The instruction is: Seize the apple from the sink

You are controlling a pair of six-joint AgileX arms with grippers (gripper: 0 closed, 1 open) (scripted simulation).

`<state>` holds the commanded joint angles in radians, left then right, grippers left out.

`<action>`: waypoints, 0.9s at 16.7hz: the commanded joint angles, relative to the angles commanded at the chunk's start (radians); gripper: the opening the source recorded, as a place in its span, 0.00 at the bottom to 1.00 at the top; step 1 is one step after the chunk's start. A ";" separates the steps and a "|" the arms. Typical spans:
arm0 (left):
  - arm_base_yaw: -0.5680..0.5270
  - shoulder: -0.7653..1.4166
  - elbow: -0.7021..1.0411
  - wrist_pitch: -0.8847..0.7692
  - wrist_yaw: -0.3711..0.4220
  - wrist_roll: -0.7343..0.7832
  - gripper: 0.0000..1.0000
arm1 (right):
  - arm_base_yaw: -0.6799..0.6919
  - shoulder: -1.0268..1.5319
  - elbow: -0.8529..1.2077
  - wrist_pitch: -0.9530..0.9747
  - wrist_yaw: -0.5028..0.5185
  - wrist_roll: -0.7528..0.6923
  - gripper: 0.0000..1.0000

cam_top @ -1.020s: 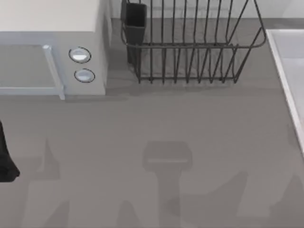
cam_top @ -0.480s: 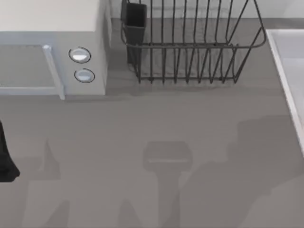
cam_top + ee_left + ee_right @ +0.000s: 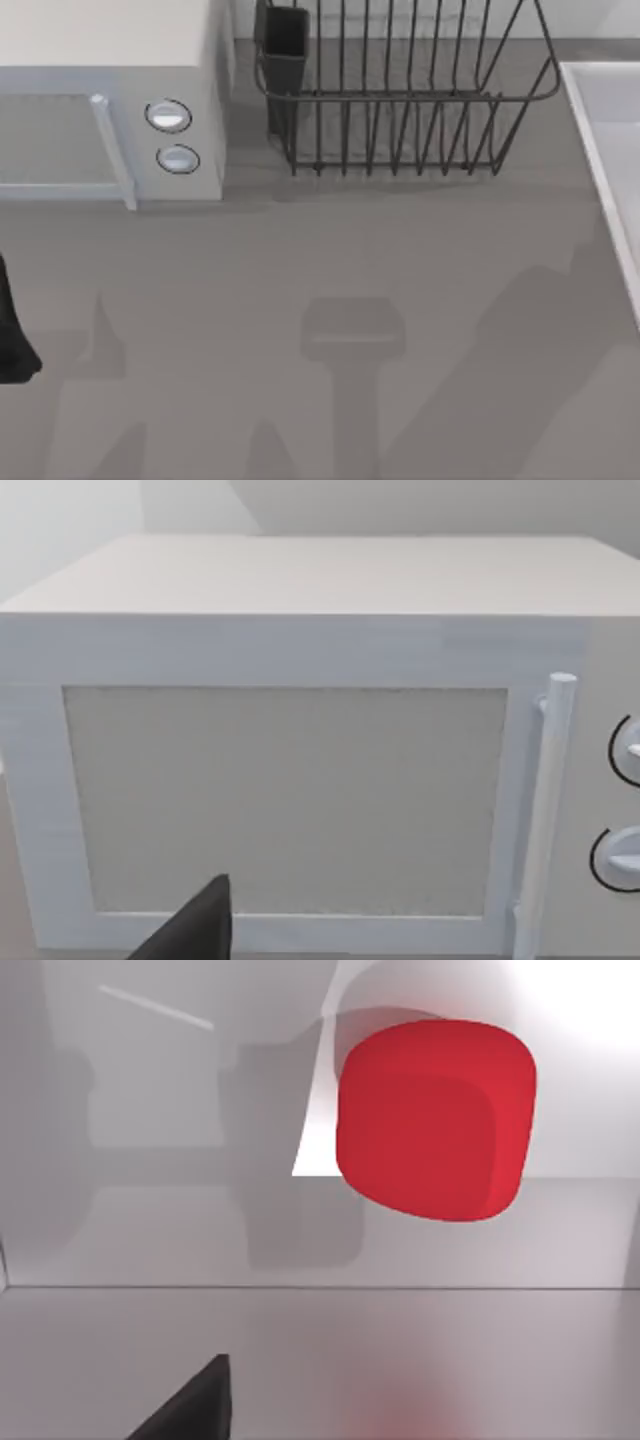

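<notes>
The right arm's jaws (image 3: 185, 1400), their spread impossible to tell, hover above the apple (image 3: 435, 1120) lying in the sink (image 3: 600, 110) at the bench's right edge, the approach seemingly underway, descent and closing next.

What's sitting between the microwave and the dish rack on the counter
Nothing: in the top view, a bare strip of grey counter separates the microwave from the dish rack.
</notes>
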<state>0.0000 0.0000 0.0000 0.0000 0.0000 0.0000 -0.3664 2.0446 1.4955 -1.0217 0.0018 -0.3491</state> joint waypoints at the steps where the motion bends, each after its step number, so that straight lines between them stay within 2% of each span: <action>1: 0.000 0.000 0.000 0.000 0.000 0.000 1.00 | 0.000 0.000 0.000 0.000 0.000 0.000 1.00; 7: 0.000 0.000 0.000 0.000 0.000 0.000 1.00 | 0.005 0.047 -0.031 0.071 0.001 0.002 1.00; 15: 0.000 0.000 0.000 0.000 0.000 0.000 1.00 | 0.002 0.276 -0.167 0.453 0.003 0.005 1.00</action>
<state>0.0000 0.0000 0.0000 0.0000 0.0000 0.0000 -0.3646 2.3203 1.3288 -0.5691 0.0043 -0.3443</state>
